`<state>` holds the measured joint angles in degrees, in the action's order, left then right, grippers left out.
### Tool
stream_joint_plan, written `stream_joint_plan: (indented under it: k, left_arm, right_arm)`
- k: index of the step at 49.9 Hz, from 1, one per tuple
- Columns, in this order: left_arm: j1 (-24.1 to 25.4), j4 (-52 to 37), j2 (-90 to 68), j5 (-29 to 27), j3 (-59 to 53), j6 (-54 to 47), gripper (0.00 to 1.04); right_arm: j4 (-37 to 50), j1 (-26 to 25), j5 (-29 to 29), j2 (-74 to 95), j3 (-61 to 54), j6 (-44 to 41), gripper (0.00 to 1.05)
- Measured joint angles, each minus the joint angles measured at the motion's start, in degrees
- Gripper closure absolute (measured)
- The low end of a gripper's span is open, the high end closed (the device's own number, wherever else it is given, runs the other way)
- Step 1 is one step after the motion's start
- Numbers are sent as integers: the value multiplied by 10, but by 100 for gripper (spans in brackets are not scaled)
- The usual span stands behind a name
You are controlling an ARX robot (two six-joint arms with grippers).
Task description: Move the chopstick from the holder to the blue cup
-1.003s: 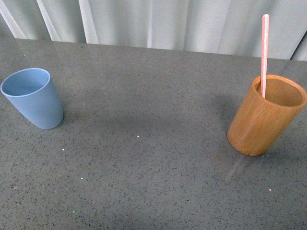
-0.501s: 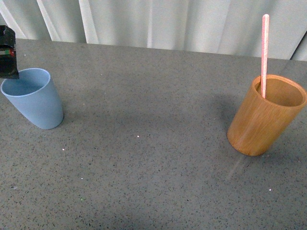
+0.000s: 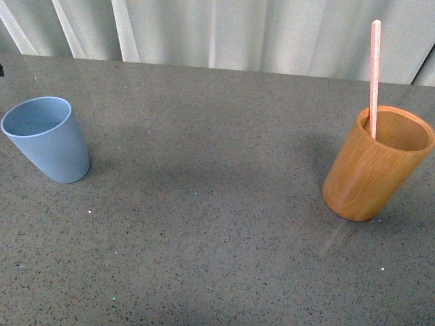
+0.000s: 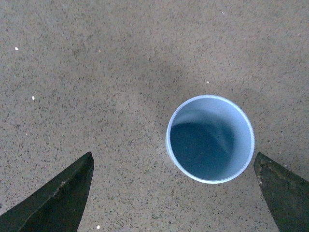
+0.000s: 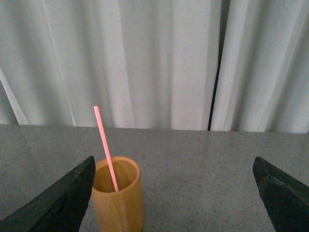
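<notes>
Orange-brown wood, the holder (image 3: 370, 173) stands toward the counter's (image 3: 217, 238) right edge with the chopstick (image 3: 374, 75) standing inside it. The right hand (image 5: 173, 159) faces it, spread open. Toward the left edge, the left hand (image 4: 173, 155) hangs spread open over the blue cup (image 3: 51, 142).

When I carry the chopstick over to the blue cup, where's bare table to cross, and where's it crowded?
The whole tabletop between the blue cup and the holder is bare, as is the near strip in front of both. Nothing's crowded; only the chopstick stands in the holder.
</notes>
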<state>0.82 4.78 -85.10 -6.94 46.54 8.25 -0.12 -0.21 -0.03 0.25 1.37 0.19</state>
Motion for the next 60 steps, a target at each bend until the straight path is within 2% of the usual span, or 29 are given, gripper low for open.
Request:
stream_joint_plan:
  k: [35,41,55,60]
  left_arm:
    - [1,-33,-148,-24,33,9,7]
    - [-2,-34,-157,-30,33,10,29]
    - [-10,-4,-156,-3,33,28,66]
    - [-17,16,-149,11,34,46,86]
  right_arm:
    - [0,0,0,0,0,0,10]
    - [0,0,0,0,0,0,10]
    - [0,0,0,0,0,0,10]
    - [0,0,0,0,0,0,10]
